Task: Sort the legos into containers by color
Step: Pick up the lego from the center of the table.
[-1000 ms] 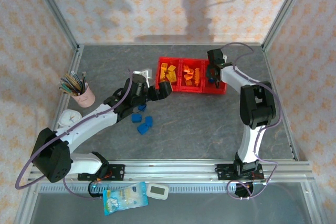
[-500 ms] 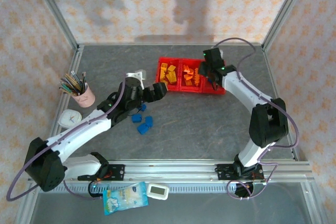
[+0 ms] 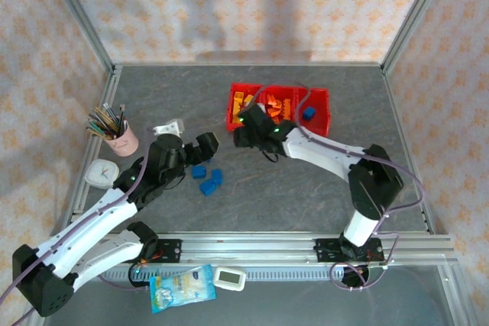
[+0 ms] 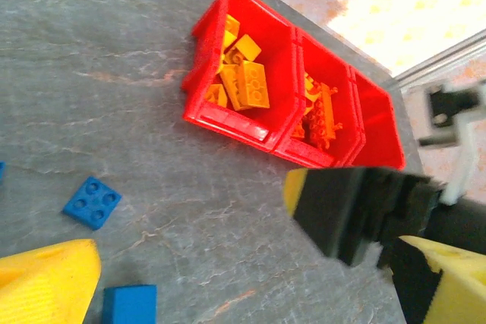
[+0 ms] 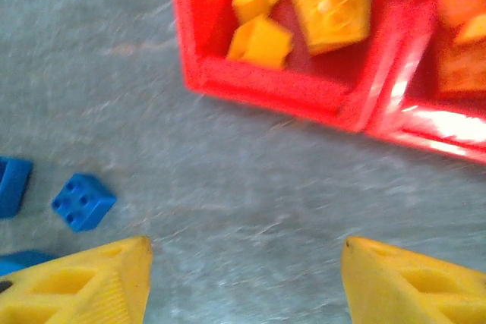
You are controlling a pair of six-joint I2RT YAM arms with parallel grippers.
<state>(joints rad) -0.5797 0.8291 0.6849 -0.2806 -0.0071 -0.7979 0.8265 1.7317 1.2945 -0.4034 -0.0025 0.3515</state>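
The three joined red containers (image 3: 317,127) stand at the back centre. The left bin holds yellow legos (image 3: 244,103), the middle one orange legos (image 3: 276,104), and the right one a blue lego (image 3: 309,113). Blue legos (image 3: 208,179) lie loose on the table. My left gripper (image 3: 200,146) hovers well above them, open and empty (image 4: 247,263), with blue legos (image 4: 92,202) near its left finger. My right gripper (image 3: 241,135) hangs open in front of the left bin, with bare table between its fingers (image 5: 244,263). A blue lego (image 5: 83,201) lies to its left, and the containers (image 5: 288,100) are ahead.
A pink pencil cup (image 3: 122,137) and a white round clock (image 3: 99,172) sit at the left. Metal frame posts border the table, with a rail along the near edge. A snack packet (image 3: 182,286) and a white device (image 3: 229,278) lie beyond that rail.
My right arm swung from over the right bin, leftwards, to in front of the left bin, its jaws widening. A blue lego now lies in the right bin. My left arm drew back from the bins.
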